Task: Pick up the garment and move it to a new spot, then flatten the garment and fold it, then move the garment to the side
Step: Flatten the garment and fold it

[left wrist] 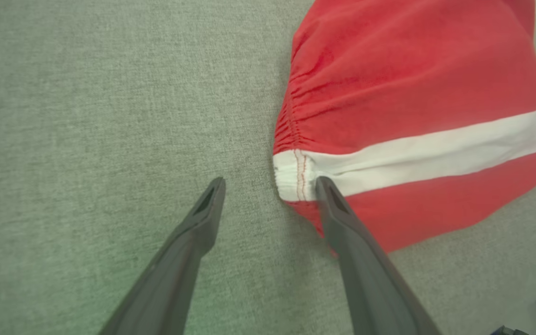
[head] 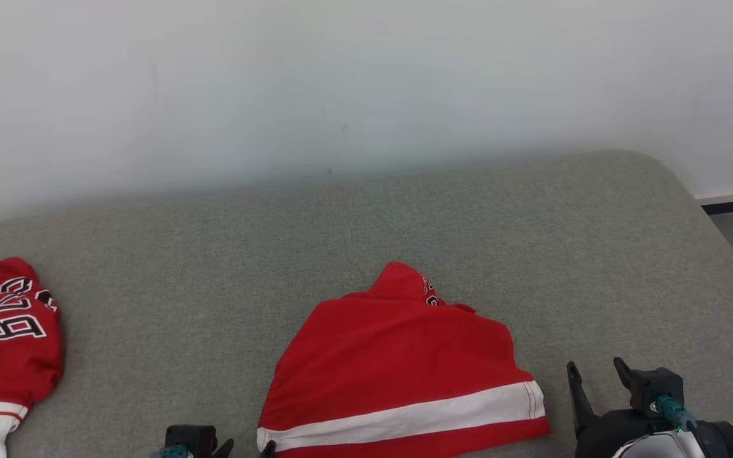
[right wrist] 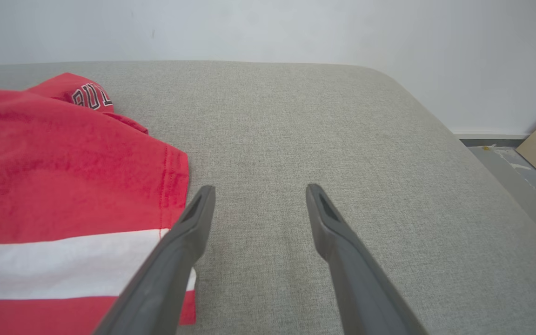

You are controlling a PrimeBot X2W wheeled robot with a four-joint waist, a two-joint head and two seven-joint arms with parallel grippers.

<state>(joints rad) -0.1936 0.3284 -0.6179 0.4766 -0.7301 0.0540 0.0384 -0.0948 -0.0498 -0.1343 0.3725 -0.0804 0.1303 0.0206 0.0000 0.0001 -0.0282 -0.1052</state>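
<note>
While the left gripper is hovering at the cushion's near edge with its jaws standing wide apart and holding nothing, one finger is lying over the garment's near left corner, right by the gathered end of the white band; whether it is touching cloth I cannot tell. The right gripper is sitting just beside the garment's near right corner, jaws also spread and empty. The garment is lying as a red heap at the middle of the near edge, narrowing toward a lettered tip that is pointing at the far edge. The step in hand is looking like a two-corner grasp for lifting or spreading. Doing it well is calling for sliding one finger of each gripper under the hem, pinching all layers at the band together, then raising both sides evenly so nothing is sagging. A second garment is resting well apart at the left edge, so carrying toward the bare right side is seeming safer. Beyond the far edge a wall is rising
</note>
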